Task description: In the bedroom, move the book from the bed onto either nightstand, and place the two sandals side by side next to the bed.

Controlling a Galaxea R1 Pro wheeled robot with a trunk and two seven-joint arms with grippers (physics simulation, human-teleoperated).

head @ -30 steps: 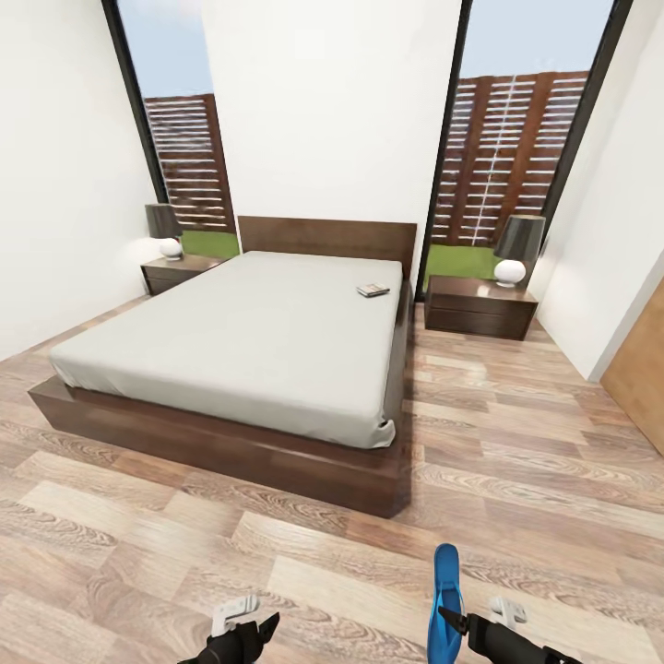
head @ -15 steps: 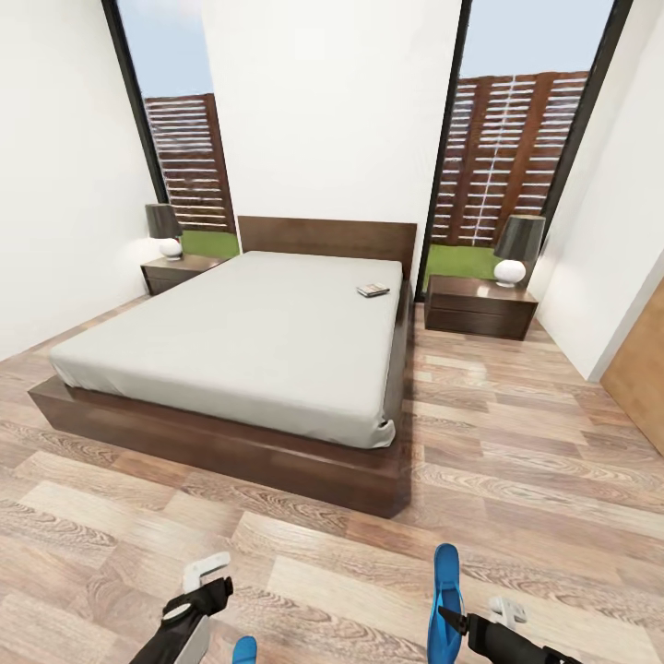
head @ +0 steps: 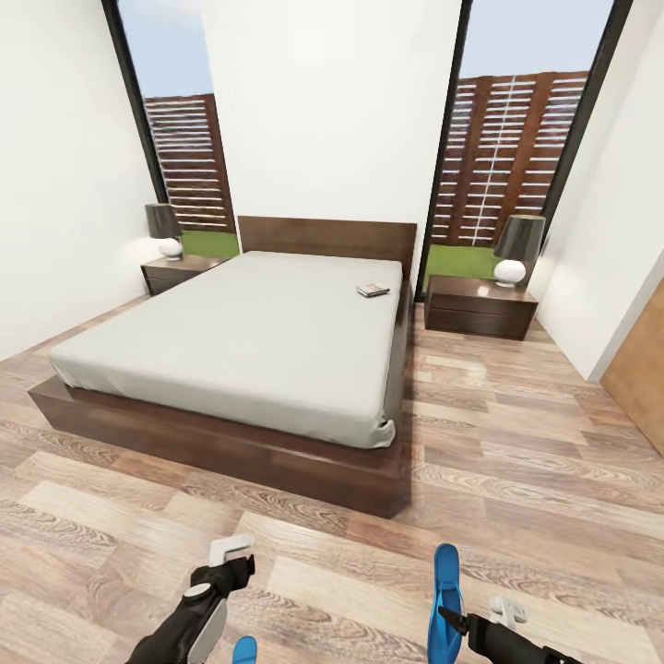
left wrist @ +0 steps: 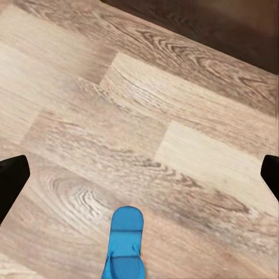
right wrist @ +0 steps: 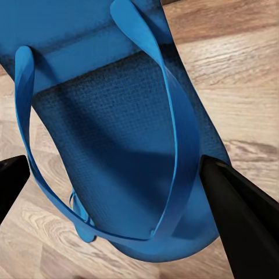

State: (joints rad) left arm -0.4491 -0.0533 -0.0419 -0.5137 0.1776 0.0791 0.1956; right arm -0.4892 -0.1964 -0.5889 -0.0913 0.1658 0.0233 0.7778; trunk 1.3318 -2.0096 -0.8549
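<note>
Right gripper (head: 458,621) is being kept clamped on one sandal (head: 445,599); left gripper (head: 231,557), open and empty, is being raised off the second sandal (left wrist: 124,244), now released on the floor (head: 553,480).

White walls (head: 323,101), plank floor (head: 516,480) (wood-grained)

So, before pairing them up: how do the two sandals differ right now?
The sandal at the right gripper is held off the floor, a finger against its strap; the other sandal lies flat on the floor. The held one shows nearly whole in the head view; the floor one is cut off at that view's bottom edge, beside the left arm. The left gripper hovers open above the floor one. Both are bright blue.
</note>
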